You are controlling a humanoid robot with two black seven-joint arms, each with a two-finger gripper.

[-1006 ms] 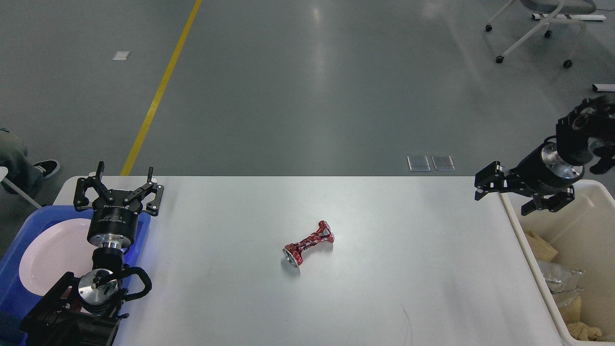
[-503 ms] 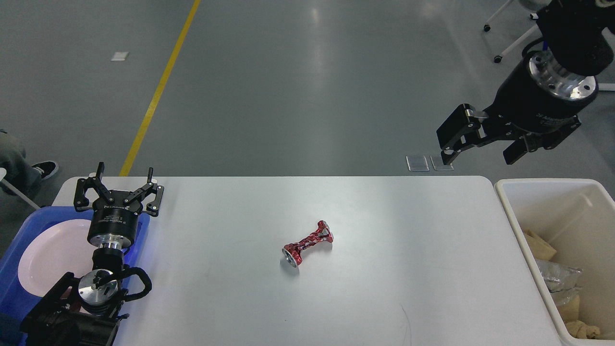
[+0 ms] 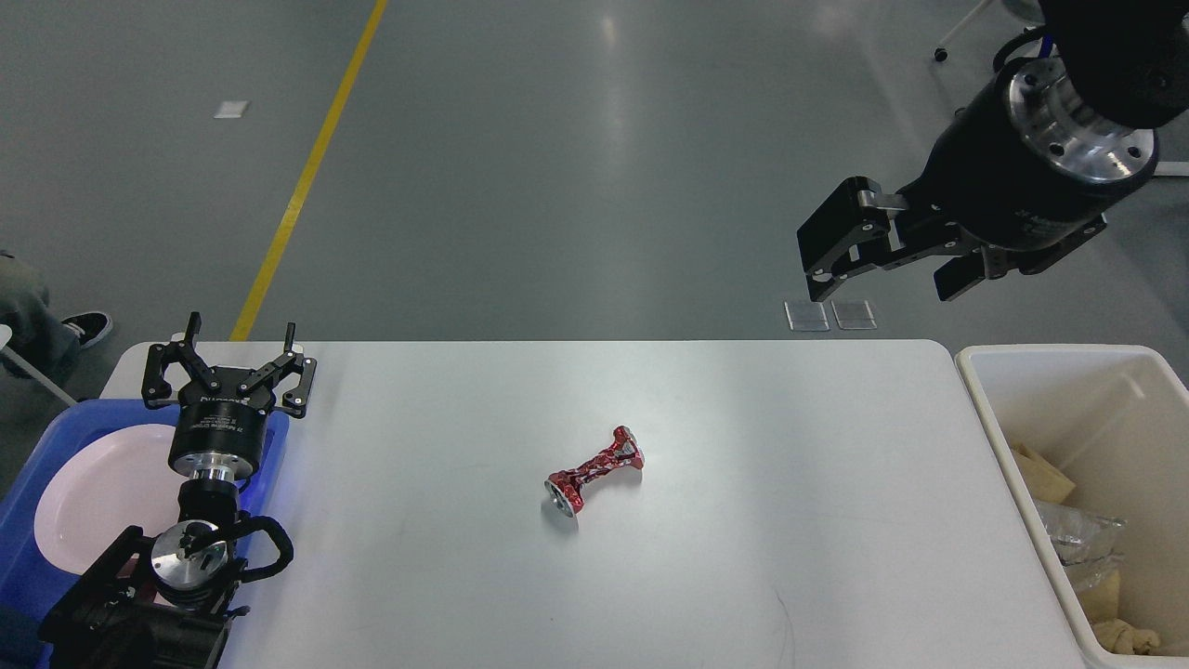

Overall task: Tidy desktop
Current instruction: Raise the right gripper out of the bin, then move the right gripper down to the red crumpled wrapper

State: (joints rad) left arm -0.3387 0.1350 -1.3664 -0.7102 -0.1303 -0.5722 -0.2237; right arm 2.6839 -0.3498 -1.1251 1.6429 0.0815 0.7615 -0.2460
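The white desktop point(image 3: 743, 539) fills the lower part of the head view. A crushed red can point(image 3: 594, 469) lies on its side near the middle of it. My left gripper point(image 3: 241, 330) is open and empty, pointing away over the far edge of the blue tray point(image 3: 32, 451) at the table's left end. My right gripper point(image 3: 881, 279) is open and empty, raised high above the table's far right corner, well up and right of the can.
A white plate point(image 3: 93, 492) lies in the blue tray, partly behind my left arm. A beige bin point(image 3: 1050, 355) holding crumpled paper and foil stands off the table's right end. A person's shoe point(image 3: 88, 325) shows at the far left.
My right gripper has risen from the bin's left rim and moved up and left, staying open. The can and my left arm have not moved.
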